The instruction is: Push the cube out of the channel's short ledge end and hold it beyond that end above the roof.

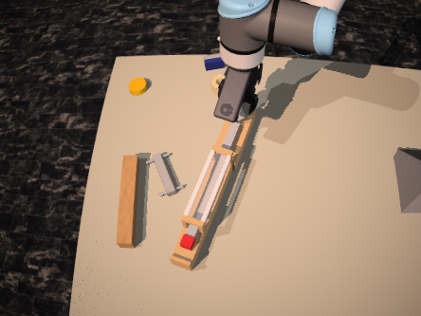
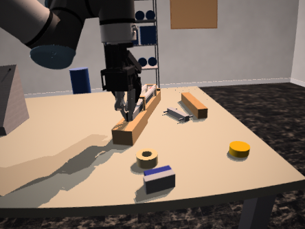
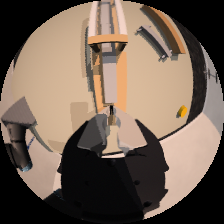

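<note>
Tool point(image 1: 243, 117) point(image 2: 128, 119) point(image 3: 111, 106) closed, nothing gripped — low at the far end of the channel point(image 1: 192, 187) point(image 2: 151, 91) point(image 3: 107, 39) from the cube. Red cube point(image 1: 188, 242) sits on the short ledge, between grey bar point(image 1: 231, 135) point(image 2: 138, 112) point(image 3: 109, 82) and raised lip point(image 1: 182, 260).

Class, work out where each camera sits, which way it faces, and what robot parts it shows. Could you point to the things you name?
Top: above the table, facing down; arm and gripper point(image 1: 243, 116) point(image 2: 128, 119) point(image 3: 111, 106) show.
Exterior: beyond the tape-roll end, looking along the channel point(image 1: 179, 261) point(image 2: 122, 137) point(image 3: 123, 82); arm and gripper show.
Wrist: on the arm, facing past the closed fingers down the channel.
Top and exterior share the yellow disc point(image 1: 137, 86) point(image 2: 239, 149) point(image 3: 183, 111).
</note>
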{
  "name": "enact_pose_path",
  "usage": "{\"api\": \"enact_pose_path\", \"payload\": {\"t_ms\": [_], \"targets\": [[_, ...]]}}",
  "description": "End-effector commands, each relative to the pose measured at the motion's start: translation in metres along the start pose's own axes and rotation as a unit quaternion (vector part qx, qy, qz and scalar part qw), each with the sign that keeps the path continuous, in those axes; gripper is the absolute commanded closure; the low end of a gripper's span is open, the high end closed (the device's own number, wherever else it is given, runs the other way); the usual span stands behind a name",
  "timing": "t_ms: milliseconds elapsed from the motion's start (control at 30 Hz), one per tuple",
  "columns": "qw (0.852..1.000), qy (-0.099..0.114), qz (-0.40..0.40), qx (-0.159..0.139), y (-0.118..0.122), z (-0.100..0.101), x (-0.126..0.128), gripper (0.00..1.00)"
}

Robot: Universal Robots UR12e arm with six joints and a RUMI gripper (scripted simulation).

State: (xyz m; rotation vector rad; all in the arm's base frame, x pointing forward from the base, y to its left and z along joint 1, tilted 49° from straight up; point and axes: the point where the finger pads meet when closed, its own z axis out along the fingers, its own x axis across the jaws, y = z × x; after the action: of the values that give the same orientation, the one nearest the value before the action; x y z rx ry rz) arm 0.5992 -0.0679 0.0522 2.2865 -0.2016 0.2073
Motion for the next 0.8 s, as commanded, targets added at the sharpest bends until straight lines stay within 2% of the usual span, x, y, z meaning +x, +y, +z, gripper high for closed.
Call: {"api": "enact_pose_path", "payload": {"t_ms": [0, 433, 567, 633, 767], "targets": [[1.0, 0.0, 0.0, 0.0, -0.005, 0.0, 0.0, 1.0], [1.0, 0.0, 0.0, 0.0, -0.013, -0.002, 0.0, 1.0], [1.0, 0.0, 0.0, 0.0, -0.013, -0.015, 0.0, 1.0], [1.0, 0.0, 0.0, 0.0, -0.013, -0.015, 0.0, 1.0], [1.0, 0.0, 0.0, 0.0, -0.013, -0.039, 0.0, 1.0]]}}
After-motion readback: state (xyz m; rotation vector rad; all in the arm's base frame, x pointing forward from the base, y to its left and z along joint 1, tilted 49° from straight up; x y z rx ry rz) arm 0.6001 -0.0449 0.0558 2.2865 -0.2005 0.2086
